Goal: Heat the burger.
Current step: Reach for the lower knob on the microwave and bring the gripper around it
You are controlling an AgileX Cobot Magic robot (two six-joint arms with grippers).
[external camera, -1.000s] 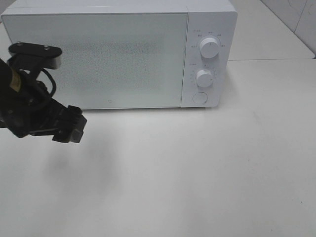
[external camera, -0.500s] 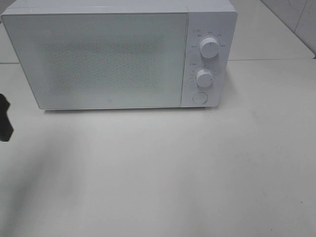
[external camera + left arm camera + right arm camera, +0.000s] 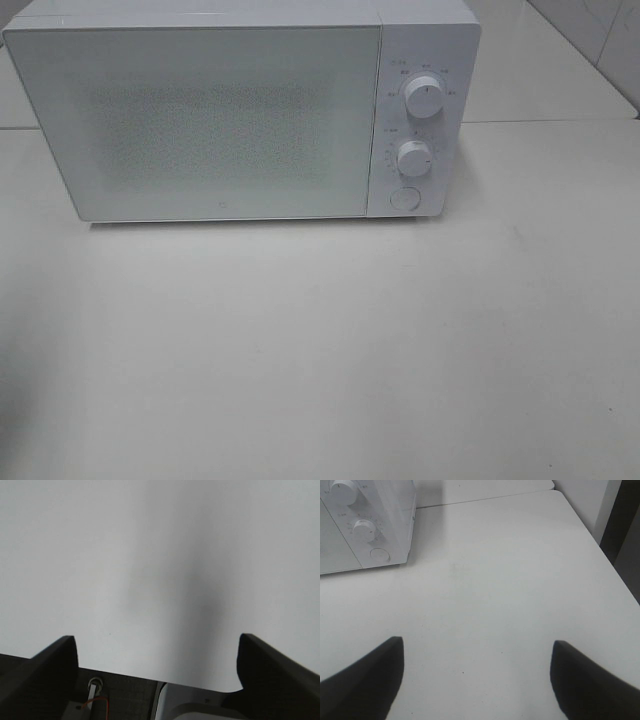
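Note:
The burger is out of view in every frame. The white microwave (image 3: 200, 120) stands at the back of the table with its frosted door shut; nothing shows through the door. It has two knobs (image 3: 424, 97) and a round button (image 3: 404, 197) on its right panel. Part of the panel also shows in the right wrist view (image 3: 365, 527). Neither arm shows in the exterior high view. My left gripper (image 3: 156, 645) is open and empty over bare white table. My right gripper (image 3: 476, 647) is open and empty, over the table to the right of the microwave.
The white table (image 3: 330, 340) stretches in front of and to the right of the microwave. Its right edge (image 3: 600, 555) shows in the right wrist view, with a dark gap beyond it.
My left arm, which stood in front of the microwave's left side, has drawn back to the left and left the exterior high view. The microwave has not moved.

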